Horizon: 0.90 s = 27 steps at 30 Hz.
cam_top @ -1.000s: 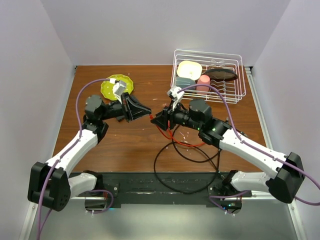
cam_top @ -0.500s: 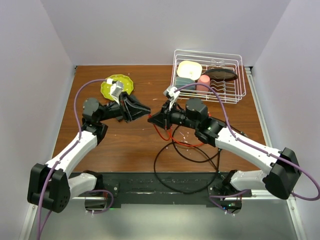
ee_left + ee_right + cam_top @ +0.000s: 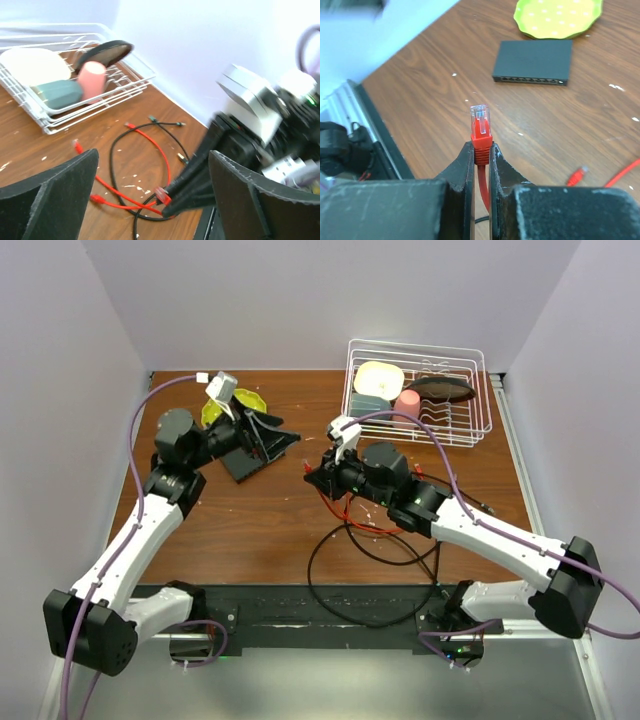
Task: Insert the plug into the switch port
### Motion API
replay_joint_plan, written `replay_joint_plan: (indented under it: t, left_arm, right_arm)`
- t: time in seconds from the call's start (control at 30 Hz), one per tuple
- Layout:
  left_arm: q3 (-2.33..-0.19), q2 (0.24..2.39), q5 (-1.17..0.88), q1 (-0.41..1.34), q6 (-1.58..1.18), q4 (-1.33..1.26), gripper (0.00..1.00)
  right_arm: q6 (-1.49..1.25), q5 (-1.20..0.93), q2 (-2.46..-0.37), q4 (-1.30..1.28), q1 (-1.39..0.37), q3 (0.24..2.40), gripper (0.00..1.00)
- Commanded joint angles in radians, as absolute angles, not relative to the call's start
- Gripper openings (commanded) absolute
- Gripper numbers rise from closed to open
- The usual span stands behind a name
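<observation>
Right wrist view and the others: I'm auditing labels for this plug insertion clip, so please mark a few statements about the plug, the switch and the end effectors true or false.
1. The right end effector is shut on the red plug. True.
2. The plug sits in a port of the switch. False: it is held clear of the switch, with bare table between them.
3. The left end effector is open and holds nothing. True.
4. The switch lies on top of the yellow-green plate. False: it lies flat on the table, beside the plate.
</observation>
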<state>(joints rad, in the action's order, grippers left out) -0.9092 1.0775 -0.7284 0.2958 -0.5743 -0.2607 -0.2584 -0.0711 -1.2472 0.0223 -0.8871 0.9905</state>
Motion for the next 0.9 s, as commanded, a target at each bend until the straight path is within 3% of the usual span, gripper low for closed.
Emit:
replay_joint_plan:
  t: [0.0,0.23,0.63,0.87]
  left_arm:
    - [-0.992,1.117,-0.638,0.299,-0.558,-0.049,0.88]
    - [-1.069,1.173,-0.607,0.319,-0.532,0.124,0.77]
    - [-1.104,1.216,-0.661,0.388,-0.503,0.132,0.63]
    - [-1.124,1.255,-0.658,0.419,-0.477,0.155,0.42]
  right_arm:
    - [-0.213,0.121,-1.247,-0.035,-0.940,1.072,0.00]
    - [-0.213,0.287,-1.278,-0.054,-1.005,1.112,0.00]
    - [-0.236,0.373,-1.328,-0.072,-1.017,1.181,0.00]
    - [-0.247,0.361,-1.328,-0.051,-1.017,1.189,0.00]
